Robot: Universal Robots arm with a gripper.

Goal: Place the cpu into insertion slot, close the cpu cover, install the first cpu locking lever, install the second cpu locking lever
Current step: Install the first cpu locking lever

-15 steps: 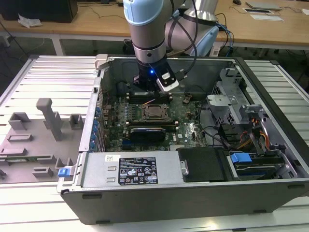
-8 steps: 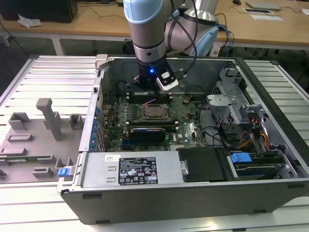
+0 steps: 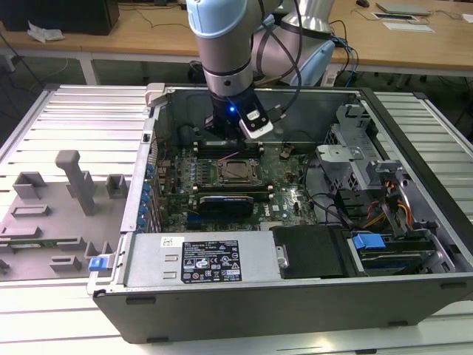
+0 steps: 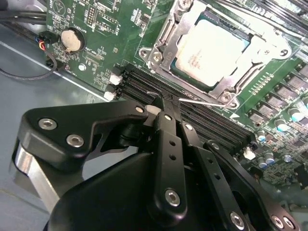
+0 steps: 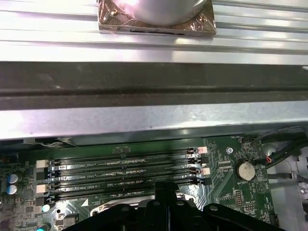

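The cpu point(image 4: 209, 50), a flat square chip with a pale metal top, lies in the insertion slot point(image 3: 235, 171) on the green board. The silver cpu cover point(image 4: 166, 44) lies flat around it, framing the chip. A thin wire locking lever point(image 4: 204, 101) slants up from the socket's corner toward my fingertips. My gripper point(image 4: 162, 107) is shut, with its black fingers pressed together and nothing visible between them. It hovers over the memory slots beside the socket, close to that lever's end. In the exterior view the gripper point(image 3: 224, 132) hangs just behind the socket. Its tips point(image 5: 161, 190) also show in the first wrist view.
Rows of memory slots point(image 5: 120, 168) lie under the gripper, and a coin battery point(image 4: 71, 39) sits nearby. A long black card point(image 3: 229, 201) lies in front of the socket. The case wall point(image 5: 144, 86), drive cage point(image 3: 355, 159) and cables point(image 3: 332, 207) hem in the board. A grey fixture tray point(image 3: 52, 214) sits outside.
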